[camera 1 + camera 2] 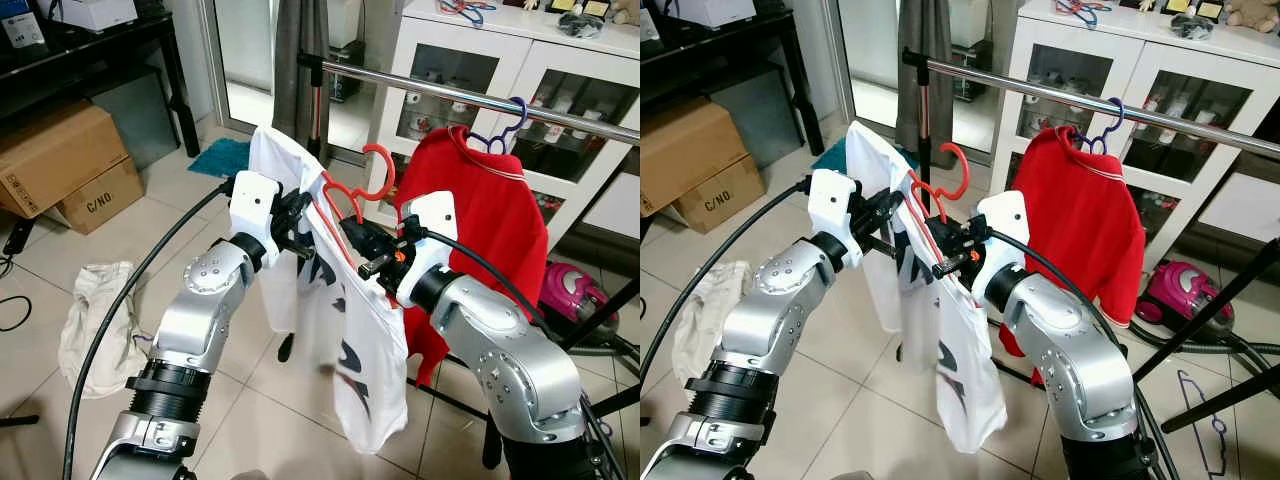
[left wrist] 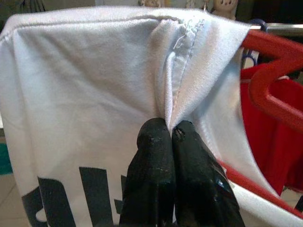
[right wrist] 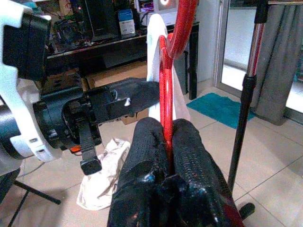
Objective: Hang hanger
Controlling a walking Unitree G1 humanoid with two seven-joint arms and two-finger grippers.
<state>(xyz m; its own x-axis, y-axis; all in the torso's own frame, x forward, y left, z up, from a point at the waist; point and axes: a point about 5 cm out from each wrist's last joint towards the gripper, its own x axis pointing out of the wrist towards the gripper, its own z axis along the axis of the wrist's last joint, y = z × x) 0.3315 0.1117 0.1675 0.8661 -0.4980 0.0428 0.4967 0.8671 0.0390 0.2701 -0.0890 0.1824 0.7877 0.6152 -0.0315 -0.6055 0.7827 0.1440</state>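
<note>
A white shirt with dark print (image 1: 350,340) hangs on a red hanger (image 1: 372,182), held up in front of me below the steel rail (image 1: 470,98). My left gripper (image 2: 170,131) is shut on a fold of the shirt's shoulder seam. My right gripper (image 3: 166,142) is shut on the hanger's red wire, its hook (image 3: 182,23) rising above the fingers. The hook sits below and in front of the rail, apart from it. A red shirt (image 1: 490,210) hangs on the rail from a purple hanger (image 1: 508,128).
The rack's upright pole (image 3: 246,94) stands beside grey curtains. A white glass-door cabinet (image 1: 520,70) is behind the rail. Cardboard boxes (image 1: 60,165), a crumpled white cloth (image 1: 95,320), a teal mat (image 1: 222,155) and a pink vacuum cleaner (image 1: 570,290) lie on the tiled floor.
</note>
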